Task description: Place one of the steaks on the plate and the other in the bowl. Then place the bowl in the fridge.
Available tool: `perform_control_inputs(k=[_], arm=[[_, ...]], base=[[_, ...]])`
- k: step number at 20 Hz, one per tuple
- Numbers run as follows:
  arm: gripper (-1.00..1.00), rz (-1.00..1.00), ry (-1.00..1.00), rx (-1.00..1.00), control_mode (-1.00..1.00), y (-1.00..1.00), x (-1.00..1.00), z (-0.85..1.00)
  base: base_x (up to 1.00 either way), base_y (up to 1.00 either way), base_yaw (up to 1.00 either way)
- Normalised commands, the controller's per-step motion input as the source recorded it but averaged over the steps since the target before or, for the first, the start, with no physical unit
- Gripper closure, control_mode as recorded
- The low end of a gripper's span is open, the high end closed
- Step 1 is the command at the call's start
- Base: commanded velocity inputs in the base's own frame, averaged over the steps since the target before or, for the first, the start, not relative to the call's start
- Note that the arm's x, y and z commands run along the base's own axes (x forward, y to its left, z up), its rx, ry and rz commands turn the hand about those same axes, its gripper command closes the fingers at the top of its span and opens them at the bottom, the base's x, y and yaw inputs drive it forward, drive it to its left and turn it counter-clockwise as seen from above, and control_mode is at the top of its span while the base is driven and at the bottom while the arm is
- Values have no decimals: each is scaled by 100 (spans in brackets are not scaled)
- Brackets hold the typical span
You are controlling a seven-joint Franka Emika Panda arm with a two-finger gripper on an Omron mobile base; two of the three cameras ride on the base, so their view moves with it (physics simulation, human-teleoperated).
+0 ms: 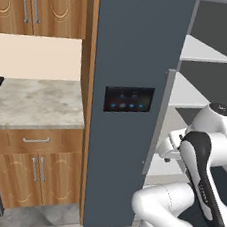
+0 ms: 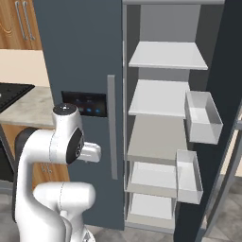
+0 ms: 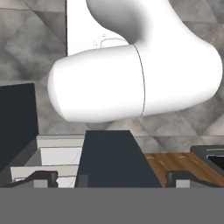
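Standing open, fridge (image 2: 75, 56) door swung aside for shelf access; claw (image 3: 111, 178) spread wide, seemingly empty.

We see the fridge (image 2: 75, 56) in dark slate-grey, its panel (image 1: 129, 99) black with blue lights, shelves (image 2: 168, 55) pale grey, tabletop (image 1: 36, 102) beige marbled, cabinets (image 1: 43, 3) brown wood

Fridge (image 2: 80, 56) stood R of the counter (image 1: 34, 100), its R door (image 2: 227, 118) swung open. Inside, 5 shelves (image 2: 158, 99) were stacked one above another; 2 door bins (image 2: 203, 118) hung on the open door, 1 above the other. Cabinets (image 1: 33, 168) sat below the counter, w/ more above.
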Motion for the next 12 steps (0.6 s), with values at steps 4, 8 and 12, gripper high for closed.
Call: perform_control_inputs(k=[4, 8, 12], arm=[[-100, 0, 0, 0, 100, 0, 0, 0], [-100, 0, 0, 0, 100, 0, 0, 0], [-100, 0, 0, 0, 100, 0, 0, 0]], base=[[-27, 38, 0], [-26, 60, -1], [-17, 72, -3]])
